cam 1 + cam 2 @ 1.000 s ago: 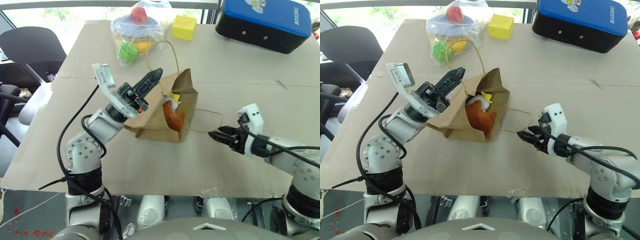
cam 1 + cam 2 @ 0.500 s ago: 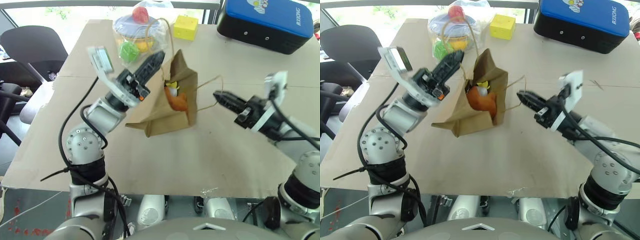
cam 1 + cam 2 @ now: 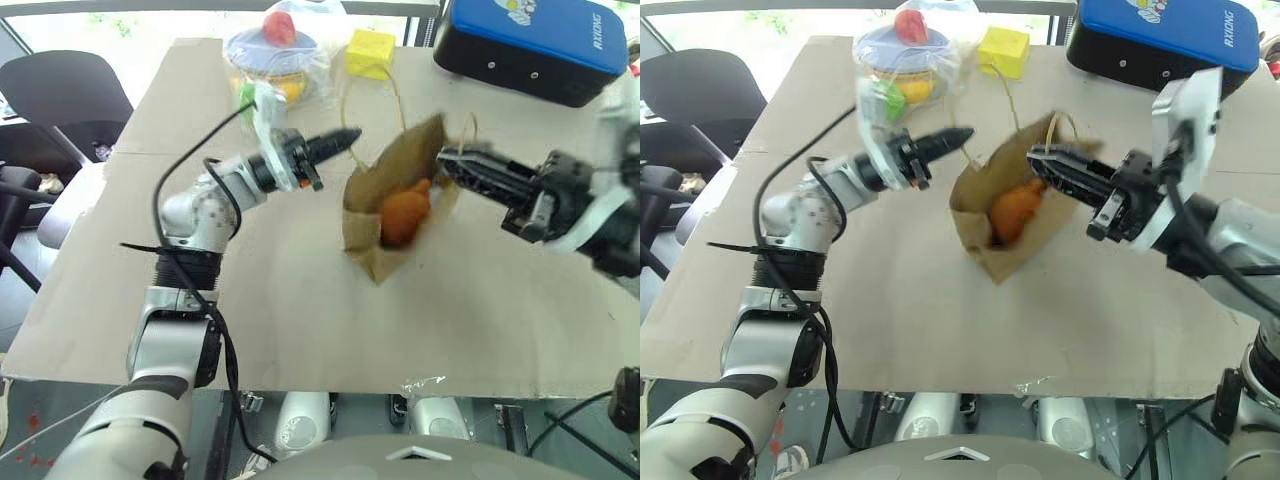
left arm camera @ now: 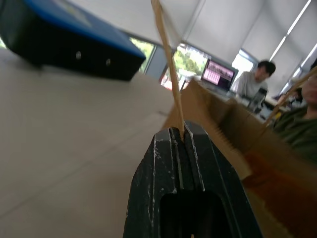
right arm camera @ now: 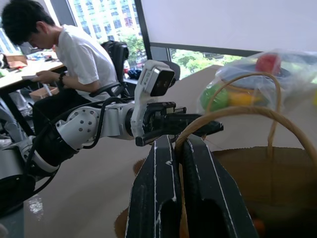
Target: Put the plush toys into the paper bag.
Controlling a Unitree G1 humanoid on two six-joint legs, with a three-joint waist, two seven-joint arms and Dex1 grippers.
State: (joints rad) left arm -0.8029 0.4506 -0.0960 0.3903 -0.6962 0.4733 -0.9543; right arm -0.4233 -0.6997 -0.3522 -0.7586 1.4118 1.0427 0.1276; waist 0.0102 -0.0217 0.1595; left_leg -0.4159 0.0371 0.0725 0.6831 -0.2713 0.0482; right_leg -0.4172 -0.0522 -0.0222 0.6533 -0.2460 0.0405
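Kraft paper bag [image 3: 390,215] stands upright, mouth up (orange plush toy [image 3: 405,213] inside), each hand pinching a handle.

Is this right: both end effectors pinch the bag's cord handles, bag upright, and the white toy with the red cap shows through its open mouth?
Not quite. The toy showing through the mouth of the paper bag is the orange plush toy, not the white one; the left eye view shows it. The rest holds: the left end effector and right end effector each pinch a cord handle, bag upright.
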